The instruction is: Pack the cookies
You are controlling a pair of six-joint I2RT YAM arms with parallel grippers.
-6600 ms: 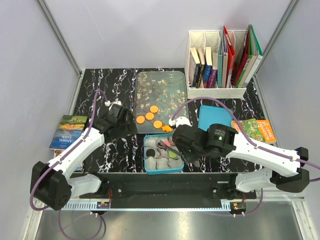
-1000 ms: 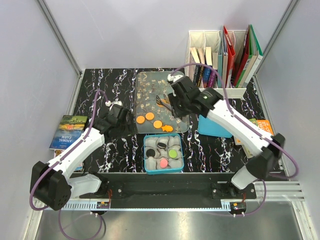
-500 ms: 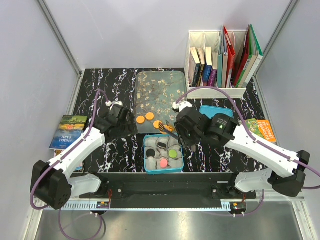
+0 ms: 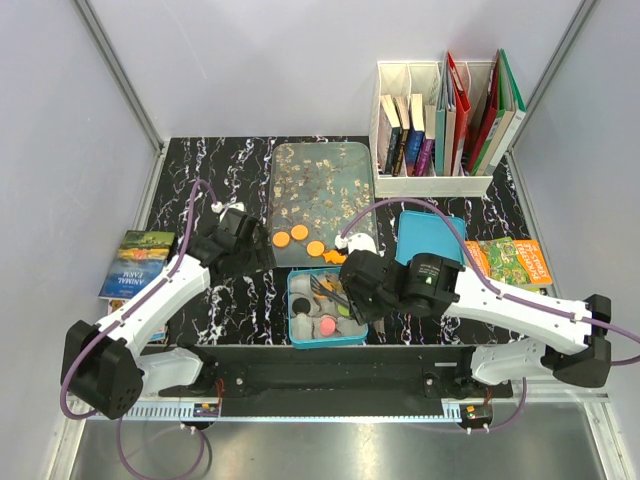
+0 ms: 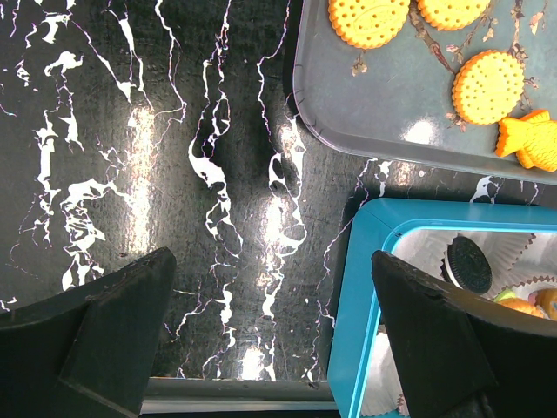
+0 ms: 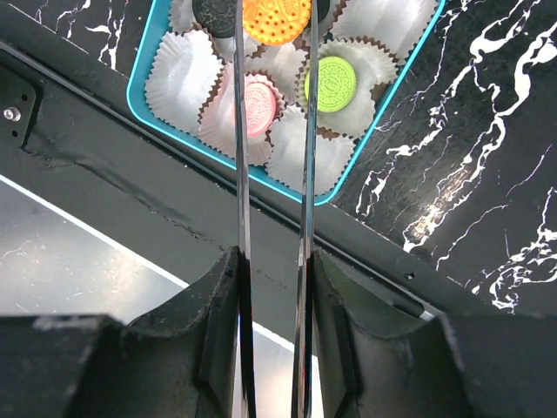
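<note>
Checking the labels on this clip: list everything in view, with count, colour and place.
table: one, black marble.
tray: one, clear, patterned, middle of the table.
round cookies: three, orange, on the tray's near end.
fish-shaped cookie: one, orange, on the tray beside them.
box: one, teal, in front of the tray.
paper cups: several, white, filling the box.
black cookie: one clearly seen, in a cup.
pink cookie: one, in a cup.
green cookie: one, in a cup beside the pink.
lid: one, teal, right of the tray.
file box: one, white, far right, holding books and folders.
loose books: two, colourful, one at each side.
left gripper: open, above bare table beside the box.
right gripper: shut on an orange cookie, over the box.
</note>
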